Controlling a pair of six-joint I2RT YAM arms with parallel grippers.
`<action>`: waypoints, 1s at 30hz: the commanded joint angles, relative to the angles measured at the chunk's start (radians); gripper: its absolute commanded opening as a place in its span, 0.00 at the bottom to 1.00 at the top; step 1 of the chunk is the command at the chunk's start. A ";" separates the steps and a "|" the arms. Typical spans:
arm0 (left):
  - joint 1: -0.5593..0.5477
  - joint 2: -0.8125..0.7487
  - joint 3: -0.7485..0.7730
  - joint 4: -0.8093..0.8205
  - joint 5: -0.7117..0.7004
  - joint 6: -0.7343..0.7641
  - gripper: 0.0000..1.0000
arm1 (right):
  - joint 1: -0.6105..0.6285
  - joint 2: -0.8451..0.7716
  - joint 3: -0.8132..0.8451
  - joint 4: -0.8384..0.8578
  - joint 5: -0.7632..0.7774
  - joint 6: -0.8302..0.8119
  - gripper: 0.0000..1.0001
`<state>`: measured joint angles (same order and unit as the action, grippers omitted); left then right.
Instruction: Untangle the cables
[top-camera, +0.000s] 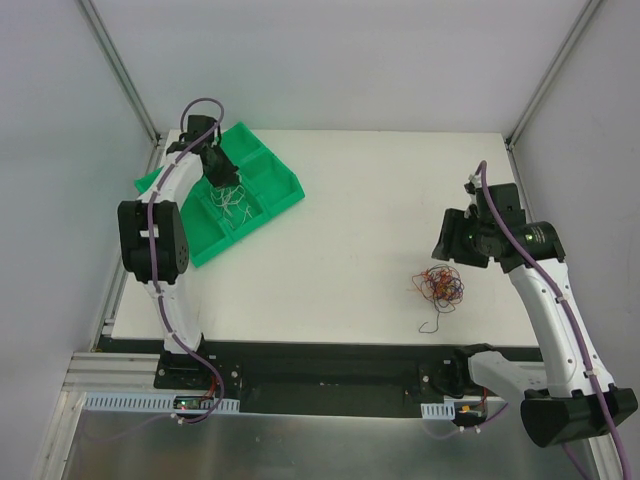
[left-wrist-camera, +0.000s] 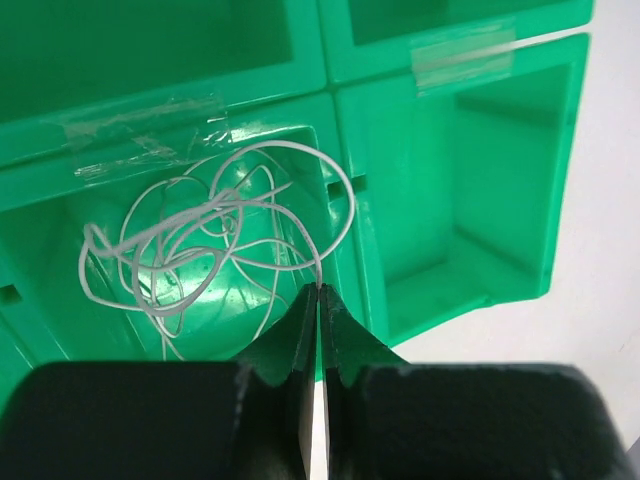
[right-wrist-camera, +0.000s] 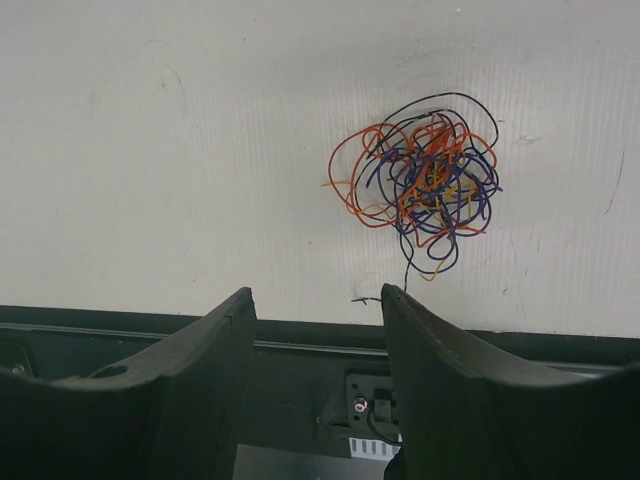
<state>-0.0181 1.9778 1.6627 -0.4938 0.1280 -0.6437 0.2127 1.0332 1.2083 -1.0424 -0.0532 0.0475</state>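
A tangle of orange, dark blue, black and yellow cables (top-camera: 441, 286) lies on the white table; one black strand trails toward the near edge. In the right wrist view the same tangle (right-wrist-camera: 425, 185) sits ahead and to the right of my right gripper (right-wrist-camera: 315, 292), which is open and empty. From above, the right gripper (top-camera: 456, 240) hovers just right of and beyond the clump. My left gripper (left-wrist-camera: 320, 290) is shut on a white cable (left-wrist-camera: 210, 240) whose loops hang into a compartment of the green tray (left-wrist-camera: 450, 200). Seen from above, the left gripper (top-camera: 218, 170) is over that tray (top-camera: 270, 165).
The green tray is tilted at the table's far left corner and has several compartments, with clear tape on its dividers (left-wrist-camera: 150, 140). Grey walls enclose the table on the left, back and right. A black rail (right-wrist-camera: 300, 345) runs along the near edge.
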 joint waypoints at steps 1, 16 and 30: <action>0.010 0.013 -0.018 0.009 0.041 0.042 0.00 | -0.004 0.002 0.054 -0.025 0.027 -0.008 0.56; 0.006 -0.330 -0.125 0.004 0.093 0.053 0.59 | -0.033 0.062 -0.002 0.094 -0.124 0.106 0.56; -0.480 -0.721 -0.581 0.021 0.309 0.199 0.68 | -0.453 0.272 -0.073 -0.009 -0.083 0.167 0.54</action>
<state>-0.3107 1.2869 1.1961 -0.4530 0.3244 -0.5251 -0.1623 1.3254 1.1854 -0.9657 -0.1684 0.2066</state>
